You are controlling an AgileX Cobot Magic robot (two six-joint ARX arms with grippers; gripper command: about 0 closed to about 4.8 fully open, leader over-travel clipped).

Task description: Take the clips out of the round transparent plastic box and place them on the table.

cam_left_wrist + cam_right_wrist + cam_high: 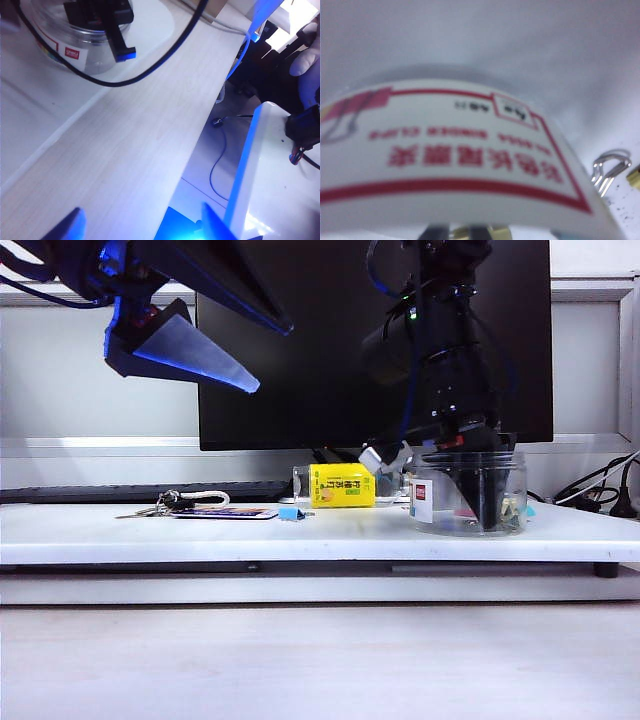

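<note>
The round transparent plastic box (468, 495) stands on the right of the white table (200, 540). My right gripper (487, 520) reaches down inside it. In the right wrist view its two dark fingers (436, 234) stand close together with a gold clip (460, 234) between them, behind the box's red-and-white label (445, 165). More clips (634, 177) with wire handles lie on the box floor. My left gripper (190, 350) hangs high at the upper left, open and empty. The left wrist view shows the box (75, 45) far beyond its fingertips (67, 229).
A yellow-labelled container (342, 485) stands left of the box, with a small blue clip (291, 512) in front of it. A bunch of keys and a card (190, 505) lie further left. A black monitor (330, 340) stands behind, and cables (595, 490) trail at the right.
</note>
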